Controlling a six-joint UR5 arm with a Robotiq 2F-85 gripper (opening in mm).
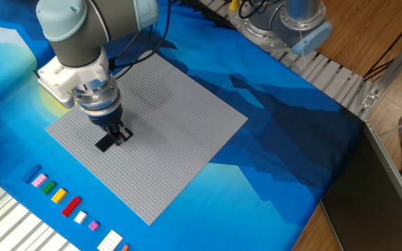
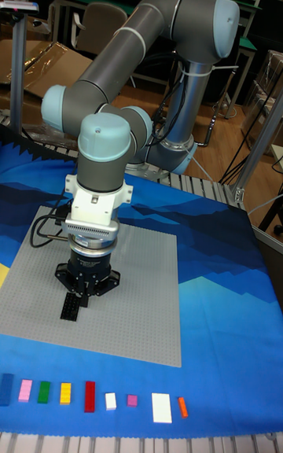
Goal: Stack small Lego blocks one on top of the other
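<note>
We see a matt grey studded plastic baseplate [image 1: 152, 132] on blue printed cloth [image 1: 271, 139]; the black block [image 2: 71, 306] looks plastic.

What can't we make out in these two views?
- Gripper jaws: open or shut unclear in the fixed view; too small and dark against the black block.
- Part of the black block: hidden by the gripper body in the tall fixed view.
- Loose bricks: the row's end is cut off by the bottom edge in the fixed view.
- Studs on the grey baseplate: too small to count.

Grey tubular arm [image 2: 134, 36], pale-blue joint caps, black cable.
</note>
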